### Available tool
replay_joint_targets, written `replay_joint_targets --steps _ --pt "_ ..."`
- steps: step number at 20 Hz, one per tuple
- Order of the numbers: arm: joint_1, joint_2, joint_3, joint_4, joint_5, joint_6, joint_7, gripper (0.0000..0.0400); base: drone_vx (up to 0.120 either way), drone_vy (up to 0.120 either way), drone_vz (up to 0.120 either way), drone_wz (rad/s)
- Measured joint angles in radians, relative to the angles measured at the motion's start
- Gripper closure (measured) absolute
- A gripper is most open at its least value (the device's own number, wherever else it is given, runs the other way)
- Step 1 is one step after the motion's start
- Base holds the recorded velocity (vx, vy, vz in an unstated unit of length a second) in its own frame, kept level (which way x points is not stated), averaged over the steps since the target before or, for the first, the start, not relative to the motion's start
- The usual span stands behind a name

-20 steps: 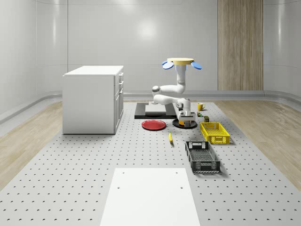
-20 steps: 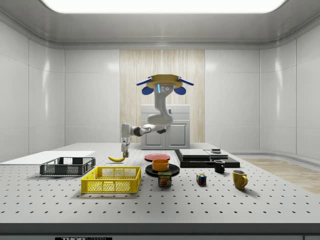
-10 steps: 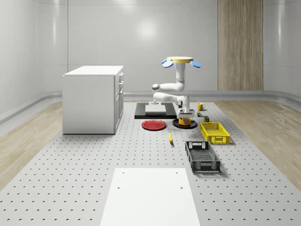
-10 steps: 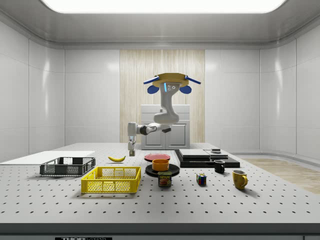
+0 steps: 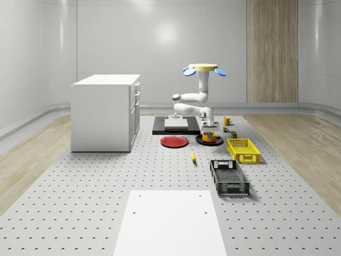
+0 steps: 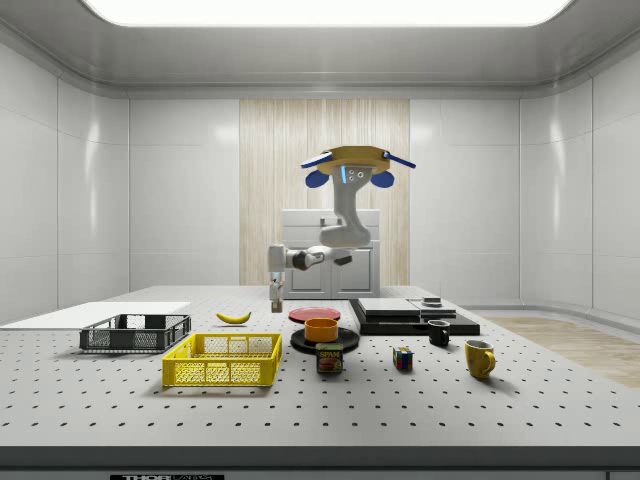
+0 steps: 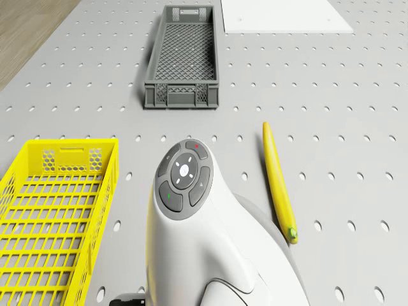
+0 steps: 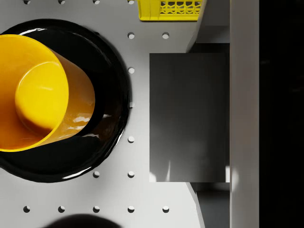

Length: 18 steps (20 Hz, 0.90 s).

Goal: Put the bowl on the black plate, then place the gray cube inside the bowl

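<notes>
The orange bowl (image 5: 208,136) (image 6: 321,328) (image 8: 40,92) stands upright on the black plate (image 5: 199,140) (image 6: 345,341) (image 8: 111,71). My gripper (image 5: 209,126) (image 6: 277,297) hangs a little above the table, shut on the gray cube (image 8: 189,116). One finger (image 8: 244,114) lies flat against the cube's side. In the side view the gripper is left of the bowl and higher than its rim; in the wrist view the cube is beside the plate, not over the bowl. The drone (image 5: 204,69) (image 6: 358,157) hovers high over the plate area, with the arm (image 7: 191,217) reaching down.
A red plate (image 5: 174,141) (image 6: 314,314) and a banana (image 5: 193,155) (image 7: 278,178) lie near the black plate. A yellow basket (image 5: 243,150) (image 7: 51,217), dark crate (image 5: 229,177) (image 7: 182,57), can (image 6: 330,359), two mugs (image 6: 479,357), black slab (image 6: 410,315) and white cabinet (image 5: 105,112) surround them.
The drone and arm have shifted toward the side view's right, carrying the gripper and cube away from the banana and closer to the bowl. Bowl and plate have not moved.
</notes>
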Motion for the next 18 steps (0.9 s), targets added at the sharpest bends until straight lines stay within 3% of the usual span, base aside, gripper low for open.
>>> replay_joint_targets --steps 3,18 --pt "0.0 0.0 0.0 0.0 0.0 0.0 0.0 0.015 -0.12 0.067 0.0 0.0" --pt "-0.001 -0.002 0.0 0.0 0.001 0.002 0.001 0.015 -0.12 0.0 0.0 0.0"
